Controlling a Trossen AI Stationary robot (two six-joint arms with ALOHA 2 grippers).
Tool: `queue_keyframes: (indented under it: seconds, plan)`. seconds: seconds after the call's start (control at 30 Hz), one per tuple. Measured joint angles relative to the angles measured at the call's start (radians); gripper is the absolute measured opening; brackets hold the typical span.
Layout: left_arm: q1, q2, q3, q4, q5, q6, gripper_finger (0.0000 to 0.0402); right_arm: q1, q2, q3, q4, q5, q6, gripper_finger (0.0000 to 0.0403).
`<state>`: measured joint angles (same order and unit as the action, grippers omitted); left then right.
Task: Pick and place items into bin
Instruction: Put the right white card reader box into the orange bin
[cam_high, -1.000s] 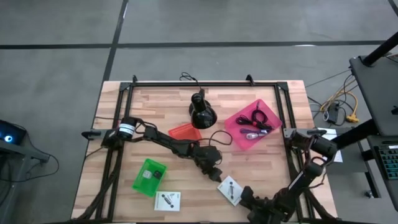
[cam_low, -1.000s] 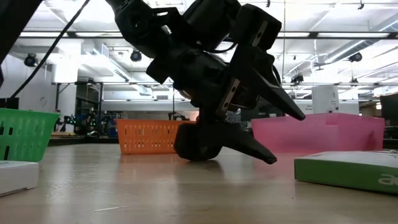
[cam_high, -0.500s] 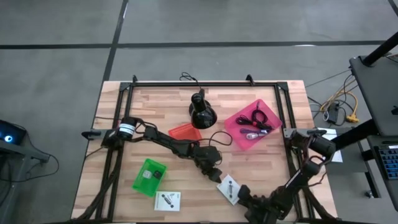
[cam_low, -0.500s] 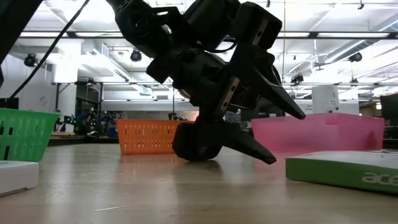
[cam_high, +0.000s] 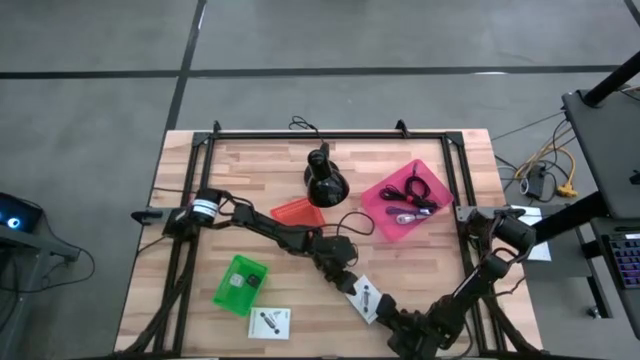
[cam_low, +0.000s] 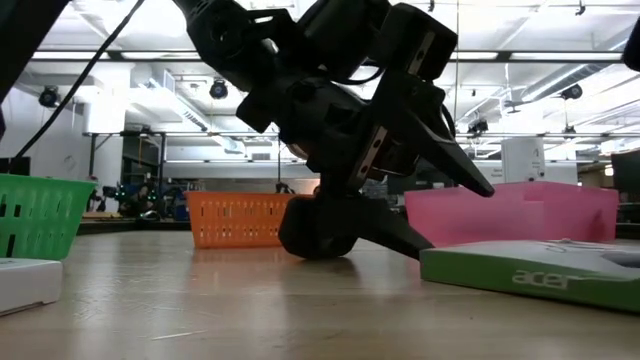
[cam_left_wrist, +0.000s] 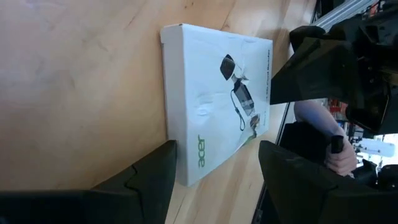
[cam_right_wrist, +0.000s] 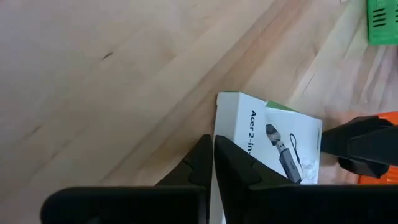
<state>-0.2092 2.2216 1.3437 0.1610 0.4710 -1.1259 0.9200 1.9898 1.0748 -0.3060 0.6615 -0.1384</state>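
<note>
Both arms are down low over the front of the wooden table (cam_high: 250, 165) now. The flat white-and-green printed carton (cam_high: 366, 300) lies flat at about five o'clock from the table's middle, right between the two arms. The left gripper (cam_high: 342, 277) sits at the carton's ten o'clock corner, jaws apart, and from its wrist camera the carton (cam_left_wrist: 214, 102) lies straight ahead of the gap between those jaws. The right gripper (cam_high: 392, 318) is at the carton's four o'clock corner, jaws pressed together with nothing between them, tips at the carton's near edge (cam_right_wrist: 267, 146).

The carton's long axis runs from ten to four o'clock on the table, so it points roughly along the line joining the two grippers. The left arm, with its jaws spread, looks to me the better placed to take it; I'd say it needs to straddle the short edge facing it. The shallow pink plastic bin (cam_high: 408, 198) waits off at one o'clock from the carton, well apart, already holding black cables. A second white carton (cam_high: 269, 322) and a green basket (cam_high: 240, 283) lie over at nine o'clock
</note>
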Motion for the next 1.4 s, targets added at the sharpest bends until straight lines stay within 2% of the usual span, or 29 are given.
queue_keyframes:
  seconds: [0.2, 0.33, 0.53, 0.9, 1.17, 1.4]
  plan:
    - [0.001, 0.049, 0.03, -0.017, 0.049, -0.006, 0.0212, -0.021, -0.001, 0.0, 0.001, 0.011, -0.012, 0.0008]
    - [0.002, 0.046, 0.038, -0.021, 0.063, -0.006, 0.0212, -0.021, -0.005, 0.0, 0.005, 0.068, -0.036, 0.0008]
    - [0.002, 0.033, 0.046, -0.026, 0.074, -0.001, 0.0213, -0.021, -0.026, -0.004, 0.004, 0.091, -0.067, 0.0008]
    - [0.0, 0.025, 0.043, -0.057, 0.053, 0.066, 0.0213, -0.018, -0.063, 0.003, 0.036, 0.262, -0.11, 0.0008]
    - [-0.002, 0.025, 0.045, -0.057, 0.015, 0.061, 0.0213, -0.016, -0.098, -0.001, 0.022, 0.259, -0.105, 0.0009]
    - [-0.003, 0.021, 0.045, -0.056, 0.004, 0.082, 0.0212, -0.011, -0.091, -0.004, 0.017, 0.132, -0.044, 0.0009]
